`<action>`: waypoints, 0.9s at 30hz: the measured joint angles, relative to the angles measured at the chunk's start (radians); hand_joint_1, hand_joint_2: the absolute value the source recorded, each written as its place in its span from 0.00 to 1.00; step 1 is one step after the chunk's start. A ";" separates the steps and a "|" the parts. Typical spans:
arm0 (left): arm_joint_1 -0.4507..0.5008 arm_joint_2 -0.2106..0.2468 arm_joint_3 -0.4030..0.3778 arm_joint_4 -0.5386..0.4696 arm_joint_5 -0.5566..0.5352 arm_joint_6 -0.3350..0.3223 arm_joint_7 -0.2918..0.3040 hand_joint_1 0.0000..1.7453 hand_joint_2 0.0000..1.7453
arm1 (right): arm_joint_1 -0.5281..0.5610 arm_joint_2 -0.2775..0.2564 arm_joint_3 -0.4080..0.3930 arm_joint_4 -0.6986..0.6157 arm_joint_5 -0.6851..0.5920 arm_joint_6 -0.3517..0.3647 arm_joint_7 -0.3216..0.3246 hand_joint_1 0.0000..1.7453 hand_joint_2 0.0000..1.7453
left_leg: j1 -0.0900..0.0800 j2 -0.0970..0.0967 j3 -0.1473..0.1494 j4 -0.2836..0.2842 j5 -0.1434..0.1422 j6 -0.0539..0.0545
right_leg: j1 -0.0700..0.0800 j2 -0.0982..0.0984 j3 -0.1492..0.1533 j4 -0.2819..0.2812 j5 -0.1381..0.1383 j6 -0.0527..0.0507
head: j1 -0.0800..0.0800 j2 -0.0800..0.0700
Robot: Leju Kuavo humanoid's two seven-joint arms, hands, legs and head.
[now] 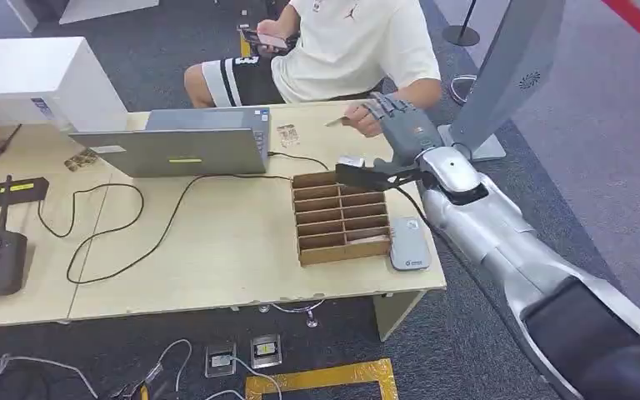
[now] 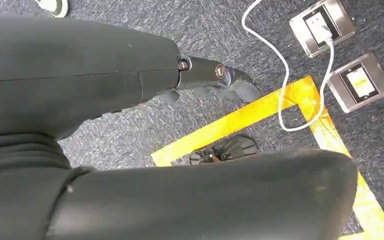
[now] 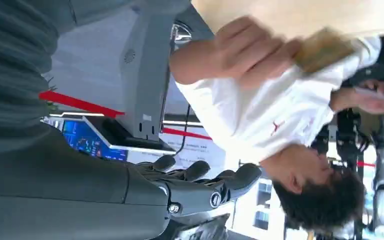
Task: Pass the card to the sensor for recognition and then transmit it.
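Observation:
A seated person's hand (image 1: 365, 122) holds a thin tan card (image 1: 337, 122) over the table's far edge. My right hand (image 1: 402, 118) is raised just right of that hand with its fingers apart, holding nothing. In the right wrist view the card (image 3: 323, 47) sits in the person's fingers (image 3: 245, 49), apart from my right hand (image 3: 200, 184). The grey sensor pad (image 1: 408, 245) lies near the table's front right corner. My left hand (image 2: 215, 79) hangs over the carpet and holds nothing.
A cardboard box (image 1: 339, 215) with slotted compartments stands beside the sensor. A laptop (image 1: 185, 147) and a black cable (image 1: 133, 218) lie to its left. A grey monitor stand (image 1: 500, 83) rises at the right. Floor sockets (image 2: 340, 55) and yellow tape (image 2: 260, 112) lie below.

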 joint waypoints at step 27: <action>0.065 -0.006 0.000 0.001 0.109 0.000 -0.079 0.00 0.00 | -0.074 -0.386 -0.466 -0.045 -0.439 -0.488 -0.337 0.00 1.00 | -0.001 -0.001 0.000 0.001 -0.001 0.001 | -0.001 -0.002 0.000 -0.003 0.000 0.000 | 0.000 0.000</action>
